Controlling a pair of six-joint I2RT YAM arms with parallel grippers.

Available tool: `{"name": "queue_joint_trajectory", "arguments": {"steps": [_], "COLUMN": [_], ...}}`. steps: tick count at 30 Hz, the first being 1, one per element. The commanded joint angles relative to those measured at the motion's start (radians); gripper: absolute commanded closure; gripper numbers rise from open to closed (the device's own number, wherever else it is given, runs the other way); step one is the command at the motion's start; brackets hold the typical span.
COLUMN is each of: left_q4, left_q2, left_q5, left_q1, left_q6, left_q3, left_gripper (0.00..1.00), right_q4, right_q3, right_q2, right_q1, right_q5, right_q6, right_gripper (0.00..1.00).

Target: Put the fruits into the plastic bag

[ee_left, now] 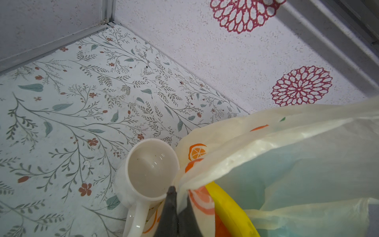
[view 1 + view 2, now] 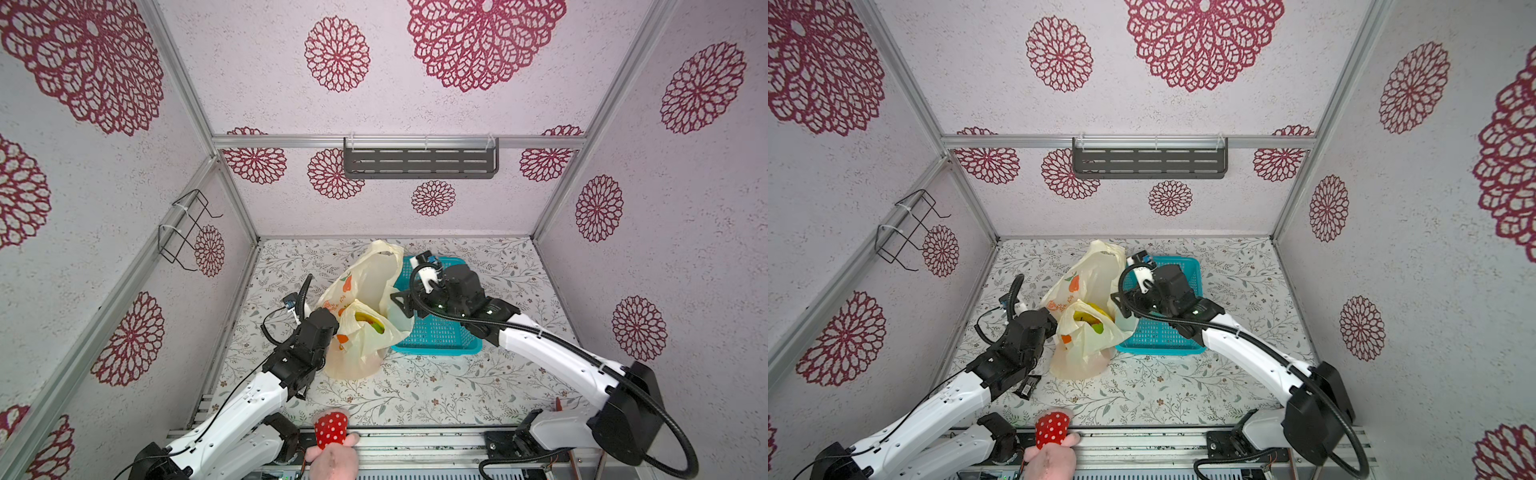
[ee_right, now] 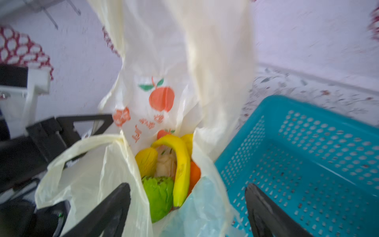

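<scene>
To hold its mouth open, the thin pale-yellow plastic bag (image 2: 370,278) is clamped at the rim by the left pincer (image 1: 179,197); the right pincer (image 3: 187,185) is spread wide, empty.

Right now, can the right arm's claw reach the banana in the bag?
Probably yes. The right gripper hangs open at the mouth of the plastic bag, and the banana lies on top of the other fruits with nothing covering it.
</scene>
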Motion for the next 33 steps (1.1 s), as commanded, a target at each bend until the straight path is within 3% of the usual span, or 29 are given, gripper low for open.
{"name": "queue_joint_trajectory", "arguments": {"steps": [1, 6, 11, 13, 18, 26, 30, 33], "left_q4": [0.088, 0.171, 0.156, 0.137, 0.016, -0.231, -0.344, -0.396], "left_q2": [0.022, 0.122, 0.260, 0.284, 0.235, -0.041, -0.123, -0.145], "left_q5": [0.071, 0.167, 0.250, 0.268, 0.184, -0.141, -0.221, -0.257], "left_q1": [0.002, 0.003, 0.002, 0.003, 0.002, 0.016, 0.140, 0.284], "left_q6": [0.052, 0.129, 0.182, 0.208, 0.236, 0.245, 0.246, 0.217], "left_q3": [0.028, 0.094, 0.234, 0.277, 0.339, 0.324, 0.281, 0.213], "left_gripper": [1.00, 1.00, 0.74, 0.01, 0.03, 0.02, 0.03, 0.02], "right_q4": [0.121, 0.158, 0.079, 0.057, 0.007, -0.039, -0.012, 0.166], "right_q3": [-0.080, -0.195, -0.214, -0.219, -0.229, -0.271, -0.359, -0.510], "right_q2": [-0.098, -0.205, -0.227, -0.238, -0.262, -0.302, -0.338, -0.374], "right_q1": [-0.070, -0.160, -0.216, -0.229, -0.274, -0.333, -0.363, -0.380], "right_q5": [0.180, 0.328, 0.340, 0.366, 0.426, 0.582, 0.773, 0.887], "right_q6": [0.092, 0.200, 0.217, 0.220, 0.231, 0.227, 0.183, 0.072], "right_gripper": [0.11, 0.09, 0.09, 0.09, 0.09, 0.08, 0.06, 0.04]}}
